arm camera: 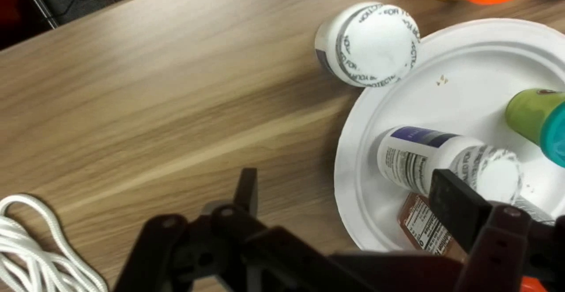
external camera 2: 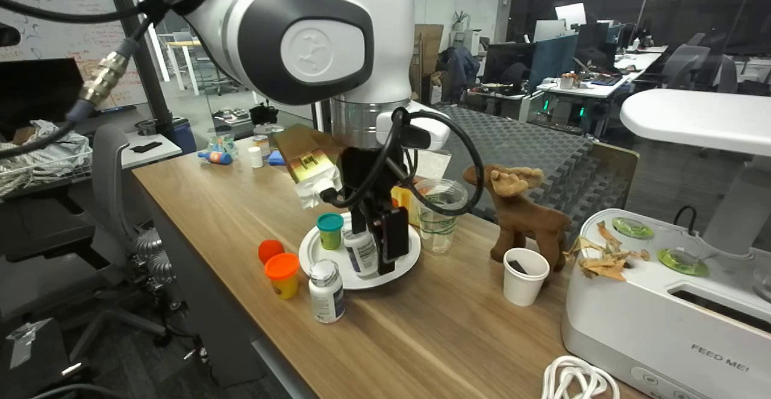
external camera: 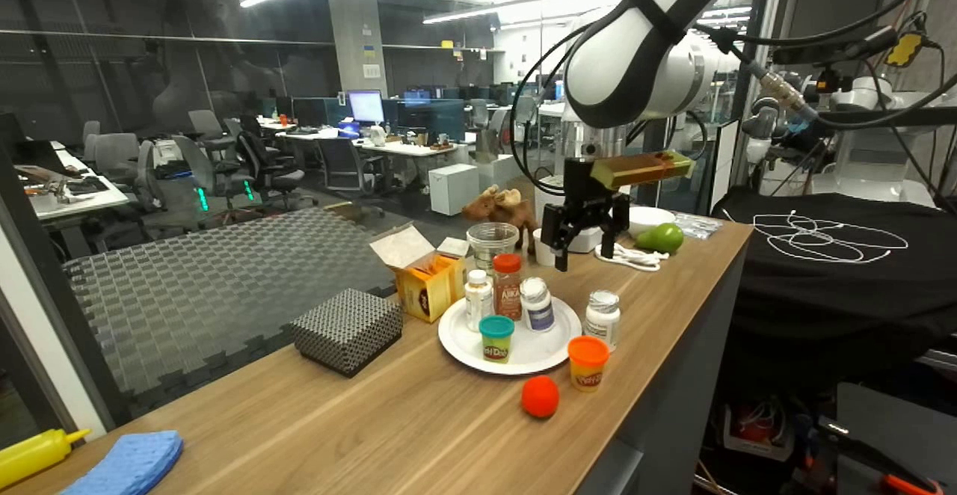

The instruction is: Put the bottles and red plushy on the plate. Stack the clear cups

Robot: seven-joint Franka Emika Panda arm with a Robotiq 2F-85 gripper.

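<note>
So, starting with the loose white bottle: upright, just beside the plate, out ahead of the fingers in the wrist view. Probably handy standing like that for a grab from above. Can see the gripper spread wide and holding nothing, so likely meant for that bottle next. Got a red-capped bottle and a purple-labelled bottle bunched on the plate, close by one finger, maybe to save some rim space. Found something round and red, presumably the red plushy, farther out past that loose bottle. Also noticed a clear cup off to one side of the fingers, but can't tell a single one from a nested stack. Only got the third plate one, a white-capped bottle, nearly whole in an exterior view, and tan specks on the plate only in the wrist view.
</note>
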